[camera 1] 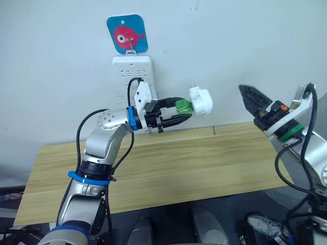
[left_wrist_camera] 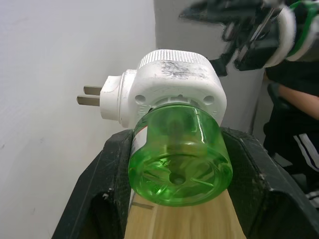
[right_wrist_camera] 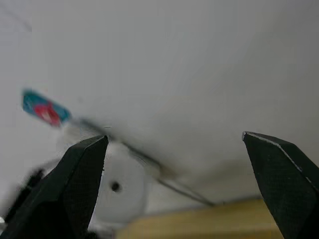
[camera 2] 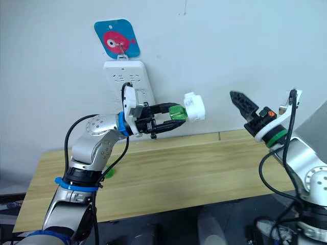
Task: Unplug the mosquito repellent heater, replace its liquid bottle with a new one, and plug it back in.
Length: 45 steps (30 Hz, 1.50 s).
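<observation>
Left eye view
Left gripper (camera 1: 180, 114): held up in the air in front of the wall, black fingers clamped on the green bottle (camera 1: 183, 107).
Heater (camera 1: 201, 101): white, screwed onto the bottle, at about 2 o'clock from the left gripper's fingertips; unplugged, off the strip and above the table.
Strip (camera 1: 132, 76): white, upright on the wall, at 10 o'clock from the heater, apart from it.
Fish tag (camera 1: 127, 33): blue with a red fish, at 12 o'clock just above the strip.
Table (camera 1: 168, 168): pale wood, below both arms.
Right gripper (camera 1: 255, 104): raised at 3 o'clock from the heater, well apart from it, holding nothing.

Right eye view
Same layout; a small green thing (camera 2: 108, 172) lies on the table beside the left arm, too small to tell what it is.

Left wrist view
Bottle: translucent green, base toward the camera, squeezed between the two black fingers (left_wrist_camera: 102, 189); dark wick visible through it.
Heater: white body seated on the bottle's neck, two metal prongs (left_wrist_camera: 91, 95) pointing toward the wall, touching nothing.
Right gripper (left_wrist_camera: 234, 20): beyond the heater, blurred.

Right wrist view
Right fingers (right_wrist_camera: 82, 179): spread wide, nothing between them.
Heater (right_wrist_camera: 119, 191): blurred white round shape ahead, near the left finger.
Fish tag: blurred blue and red patch on the wall.
</observation>
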Motion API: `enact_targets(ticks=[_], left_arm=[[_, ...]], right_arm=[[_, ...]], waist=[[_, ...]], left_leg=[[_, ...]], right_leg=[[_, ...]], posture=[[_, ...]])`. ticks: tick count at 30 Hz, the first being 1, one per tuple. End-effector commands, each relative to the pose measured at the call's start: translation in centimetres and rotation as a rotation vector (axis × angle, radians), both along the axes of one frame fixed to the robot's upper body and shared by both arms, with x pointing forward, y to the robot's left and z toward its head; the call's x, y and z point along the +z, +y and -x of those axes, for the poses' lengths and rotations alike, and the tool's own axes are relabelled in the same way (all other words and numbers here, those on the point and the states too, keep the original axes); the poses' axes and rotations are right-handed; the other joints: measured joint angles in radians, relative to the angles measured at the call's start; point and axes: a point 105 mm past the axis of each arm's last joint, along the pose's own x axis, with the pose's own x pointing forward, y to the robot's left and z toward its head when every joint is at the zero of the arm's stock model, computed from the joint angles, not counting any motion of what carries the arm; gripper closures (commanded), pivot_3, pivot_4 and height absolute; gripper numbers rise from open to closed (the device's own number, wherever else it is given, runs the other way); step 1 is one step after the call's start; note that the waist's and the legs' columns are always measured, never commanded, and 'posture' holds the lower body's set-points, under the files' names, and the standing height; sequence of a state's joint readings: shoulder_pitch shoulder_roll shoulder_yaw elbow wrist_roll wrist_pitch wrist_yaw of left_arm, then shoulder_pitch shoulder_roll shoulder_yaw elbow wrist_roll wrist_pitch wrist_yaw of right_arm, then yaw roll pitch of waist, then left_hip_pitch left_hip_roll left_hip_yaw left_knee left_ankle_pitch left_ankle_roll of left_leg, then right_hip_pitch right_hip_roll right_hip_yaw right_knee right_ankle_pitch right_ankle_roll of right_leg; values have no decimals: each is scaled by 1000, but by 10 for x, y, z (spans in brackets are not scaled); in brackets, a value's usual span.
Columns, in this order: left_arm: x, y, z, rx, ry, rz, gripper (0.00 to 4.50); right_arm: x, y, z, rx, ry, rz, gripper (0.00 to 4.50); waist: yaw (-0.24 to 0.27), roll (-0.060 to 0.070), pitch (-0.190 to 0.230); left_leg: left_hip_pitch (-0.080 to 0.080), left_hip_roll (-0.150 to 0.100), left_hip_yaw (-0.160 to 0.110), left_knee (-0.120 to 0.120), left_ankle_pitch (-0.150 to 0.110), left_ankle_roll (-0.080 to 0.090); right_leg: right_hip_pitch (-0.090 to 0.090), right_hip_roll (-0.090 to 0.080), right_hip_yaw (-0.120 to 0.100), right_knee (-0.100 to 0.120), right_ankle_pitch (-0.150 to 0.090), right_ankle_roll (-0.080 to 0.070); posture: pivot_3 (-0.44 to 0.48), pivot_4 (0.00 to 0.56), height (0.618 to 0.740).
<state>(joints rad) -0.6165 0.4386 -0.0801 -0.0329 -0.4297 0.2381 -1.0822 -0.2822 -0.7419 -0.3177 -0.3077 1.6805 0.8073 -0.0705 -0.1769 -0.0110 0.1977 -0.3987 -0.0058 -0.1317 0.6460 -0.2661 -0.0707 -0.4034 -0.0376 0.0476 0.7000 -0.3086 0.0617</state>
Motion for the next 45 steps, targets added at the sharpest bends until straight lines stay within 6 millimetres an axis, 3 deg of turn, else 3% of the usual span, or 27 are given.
enact_targets(ticks=[1, 6, 13, 19, 40, 45], left_arm=[[3, 5, 14, -37, -74, -19, 2252], [-7, 13, 33, -92, -73, -74, 2252], [-11, 19, 45, -139, -78, -125, 2252], [-10, 16, 49, -162, -92, -129, 2252], [-15, 9, 52, -202, -131, -134, 2252], [-14, 8, 48, -194, -133, -128, 2252]], right_arm=[[-10, 17, 17, 294, 58, 48, 0], [-6, 32, 25, 571, 150, 0, 0], [-11, 58, 38, 801, 233, -39, 0], [-13, 72, 41, 867, 243, -61, 0], [-6, 104, 42, 997, 236, -131, 0], [-3, 108, 42, 1003, 229, -149, 1449]], waist=[[4, 0, 0], [20, 0, 0], [66, 0, 0], [90, 0, 0], [92, 0, 0], [93, 0, 0]], left_leg=[[0, 0, 0, 0, 0, 0], [0, 0, 0, 1, 0, 0], [-1, 0, -2, 1, 0, 0], [-2, 0, -2, 3, 0, 0], [-2, 0, -2, 3, 0, 0], [-2, 0, -2, 3, 0, 0]], right_leg=[[0, 0, 0, 0, 0, 0], [1, 1, 1, 0, 0, 0], [1, 0, -1, -2, 0, 0], [1, 0, -1, -2, 0, 0], [1, 0, -2, -1, 0, 0], [1, 0, -2, -1, 0, 0]], posture=[[-136, 183, 734], [-108, 191, 734], [-71, 194, 734], [-66, 195, 734], [-51, 188, 734], [-51, 189, 734]])
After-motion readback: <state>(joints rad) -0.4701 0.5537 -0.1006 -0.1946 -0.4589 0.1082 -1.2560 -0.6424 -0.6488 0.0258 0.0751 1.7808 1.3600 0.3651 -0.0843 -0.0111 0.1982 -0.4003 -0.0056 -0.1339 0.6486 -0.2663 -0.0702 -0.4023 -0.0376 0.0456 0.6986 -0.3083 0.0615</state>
